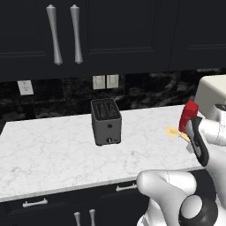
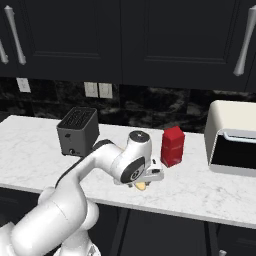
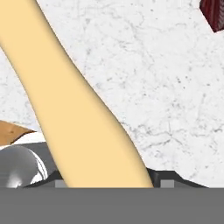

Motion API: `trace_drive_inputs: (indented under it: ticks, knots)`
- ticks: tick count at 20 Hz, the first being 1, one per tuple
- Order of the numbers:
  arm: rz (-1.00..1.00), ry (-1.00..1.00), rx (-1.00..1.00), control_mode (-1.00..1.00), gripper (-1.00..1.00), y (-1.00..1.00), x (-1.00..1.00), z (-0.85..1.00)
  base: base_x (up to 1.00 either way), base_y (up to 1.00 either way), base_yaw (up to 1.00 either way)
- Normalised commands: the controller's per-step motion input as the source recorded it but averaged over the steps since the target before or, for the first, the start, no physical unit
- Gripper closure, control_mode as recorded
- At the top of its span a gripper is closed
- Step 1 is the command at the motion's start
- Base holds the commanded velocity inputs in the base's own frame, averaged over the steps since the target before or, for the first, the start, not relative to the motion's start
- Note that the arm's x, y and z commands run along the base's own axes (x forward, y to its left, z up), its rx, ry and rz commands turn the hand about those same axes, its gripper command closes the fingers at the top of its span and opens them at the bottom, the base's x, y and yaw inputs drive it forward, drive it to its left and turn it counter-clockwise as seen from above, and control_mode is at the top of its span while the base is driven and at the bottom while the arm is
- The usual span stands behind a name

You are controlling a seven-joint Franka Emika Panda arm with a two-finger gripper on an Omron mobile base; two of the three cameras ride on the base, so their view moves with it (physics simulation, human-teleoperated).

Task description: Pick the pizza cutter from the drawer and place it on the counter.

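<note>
Pizza cutter [image 3: 83, 118] held in the hand [image 2: 145, 181] over the white marble counter [image 1: 53, 150].

A slim tan-yellow pizza cutter [image 3: 83, 118] with a smooth, tapered handle is seen close up, running diagonally above a white marble counter [image 3: 175, 87] with faint grey veining. From the left base view, its pale yellow end [image 1: 173, 131] is seen over the counter's [image 1: 53, 150] right part.
</note>
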Motion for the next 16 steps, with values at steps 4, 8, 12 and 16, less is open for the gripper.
trace_drive_inputs:
  ticks: [4, 8, 12, 16]
  knots:
    - [0.14, 0.0, 0.0, -1.0, 1.0, 0.69, 0.77, 0.03, 0.0, 0.0, 0.0]
    - [0.01, 0.0, -0.03, -1.0, 1.0, 0.51, 0.83, -0.05, 0.0, 0.0, 0.0]
    - [0.0, 0.01, 0.0, -1.0, 1.0, 0.07, 0.67, -0.1, 0.0, 0.0, 0.0]
    - [0.0, 0.02, 0.0, -1.0, 1.0, 0.0, 0.25, -0.37, 0.0, 0.0, 0.0]
